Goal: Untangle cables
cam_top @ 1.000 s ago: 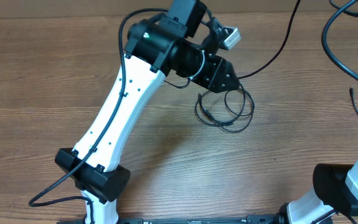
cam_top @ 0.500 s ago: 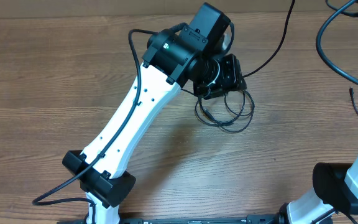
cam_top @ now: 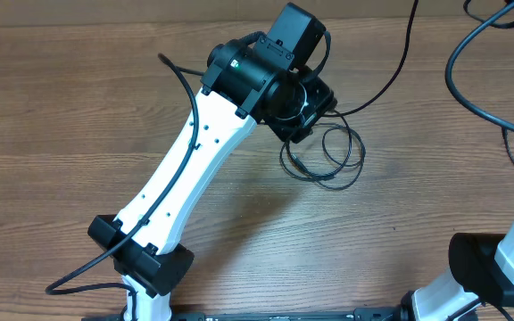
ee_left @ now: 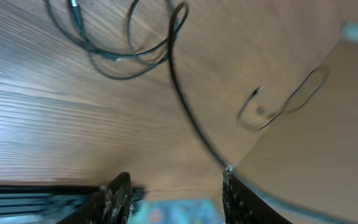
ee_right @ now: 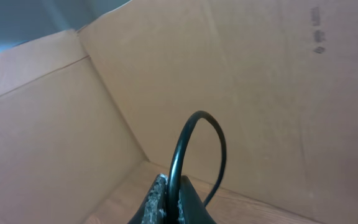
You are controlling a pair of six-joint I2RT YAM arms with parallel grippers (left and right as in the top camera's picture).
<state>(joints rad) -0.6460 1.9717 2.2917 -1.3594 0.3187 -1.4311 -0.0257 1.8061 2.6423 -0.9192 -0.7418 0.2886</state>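
The cables (cam_top: 323, 157) lie as a small tangle of thin black loops on the wooden table, just right of and below my left wrist (cam_top: 294, 89). In the left wrist view the cables (ee_left: 120, 45) sit at the top left, and one strand (ee_left: 188, 115) runs down toward the right finger. My left gripper (ee_left: 176, 182) hovers open above the wood with nothing between its fingers. My right gripper (ee_right: 171, 194) is shut on a black cable (ee_right: 188, 134) that arches up from its tips. It is out of the overhead view.
A thin black cord (cam_top: 398, 71) runs from the tangle up to the back edge. Thicker black wires (cam_top: 471, 85) loop at the far right, near the right forearm. A cardboard wall (ee_right: 260, 93) stands behind the table.
My left wrist has turned and shifted slightly right above the tangle. The loops on the table have not moved.
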